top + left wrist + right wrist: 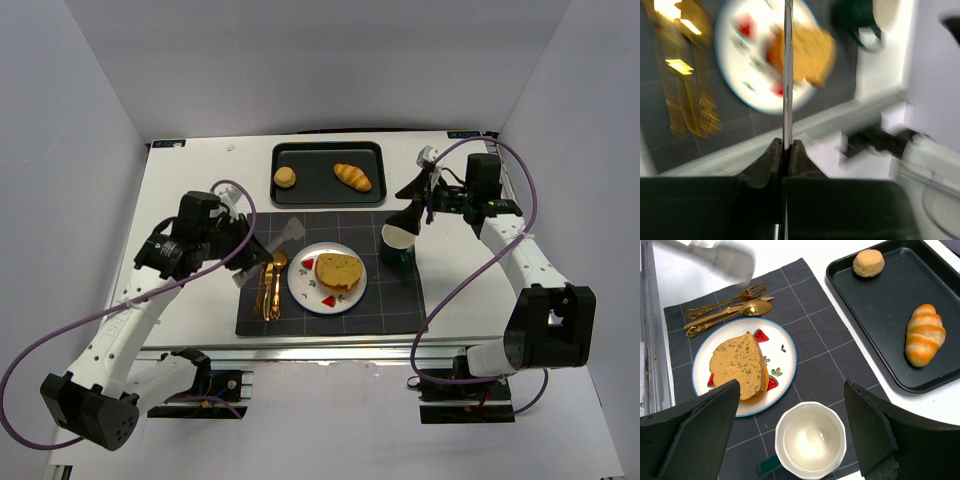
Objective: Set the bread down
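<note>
bread (737,362) is on the plate (781,339). left gripper (785,146) pinched on a thin grey metal tool, right gripper (791,387) wide open over the cup (810,440). i'd lift the tool straight up, don't snag the bread.

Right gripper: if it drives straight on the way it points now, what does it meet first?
Not the white-lined green ceramic mug on the dark checked placemat, which is below the open right gripper; what it would meet first is unclear.
</note>
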Robot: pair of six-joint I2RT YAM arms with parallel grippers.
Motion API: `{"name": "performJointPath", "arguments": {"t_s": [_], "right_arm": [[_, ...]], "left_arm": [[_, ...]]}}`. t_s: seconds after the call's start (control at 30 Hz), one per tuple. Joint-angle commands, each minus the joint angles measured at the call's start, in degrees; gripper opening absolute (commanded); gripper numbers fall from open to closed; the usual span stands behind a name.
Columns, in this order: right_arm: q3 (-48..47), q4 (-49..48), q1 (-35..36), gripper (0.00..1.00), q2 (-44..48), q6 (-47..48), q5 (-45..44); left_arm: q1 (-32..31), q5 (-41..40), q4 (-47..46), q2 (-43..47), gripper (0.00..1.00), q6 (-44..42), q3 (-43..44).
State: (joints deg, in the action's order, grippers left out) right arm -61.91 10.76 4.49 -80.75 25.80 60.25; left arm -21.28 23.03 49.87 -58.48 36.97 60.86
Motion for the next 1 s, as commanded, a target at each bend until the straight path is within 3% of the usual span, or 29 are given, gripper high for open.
{"name": "performJointPath", "arguments": {"t_s": [0.0, 0.1, 0.23, 0.33, 0.43, 0.57, 0.67, 0.77, 0.8, 0.97], "right_arm": [[-0.05, 1.45, -0.27, 0.88, 0.42, 2.14, 1.54], [-0.66, 3.81, 0.52, 0.88, 0.33, 4.95, 0.49], [-2.07, 6.1, 1.05, 0.88, -0.02, 7.51, -1.01], [-4.44, 8.66, 1.05, 0.88, -0.72, 9.26, -1.1], [-5.15, 8.66, 1.05, 0.88, -0.2, 9.53, -1.45], [-4.63, 8.75, 1.05, 0.88, 1.38, 9.44, -1.8], [-3.92, 8.83, 1.13, 0.88, 2.52, 9.44, -2.59], [-4.01, 9.62, 1.13, 0.89, 3.23, 9.01, -4.08], [-4.1, 9.37, 1.13, 0.89, 3.4, 8.05, -5.91], [-4.09, 6.81, 1.22, 0.89, 3.41, -2.23, -14.88]], "left_arm": [[2.11, -16.28, 0.15, -1.2, 0.02, -7.69, 3.83], [3.08, -27.1, -8.97, -2.52, 0.0, -14.19, -0.54], [6.68, -35.49, -29.31, -4.36, 0.0, -24.21, -10.13], [11.77, -31.92, -42.9, -7.43, 0.0, -32.82, -17.34], [19.07, -23.76, -47.39, -15.15, 0.0, -35.55, -17.71], [23.82, -20.14, -53.9, -21.67, 0.01, -36.79, -18.58], [25.23, -18.99, -56.63, -24.92, 0.1, -36.8, -19.55], [26.11, -18.89, -56.63, -27.48, 0.28, -36.8, -20.34], [26.46, -19.42, -56.72, -27.74, 0.38, -36.53, -20.78], [27.34, -19.95, -58.39, -26.08, 0.58, -34.42, -24.03]]}}
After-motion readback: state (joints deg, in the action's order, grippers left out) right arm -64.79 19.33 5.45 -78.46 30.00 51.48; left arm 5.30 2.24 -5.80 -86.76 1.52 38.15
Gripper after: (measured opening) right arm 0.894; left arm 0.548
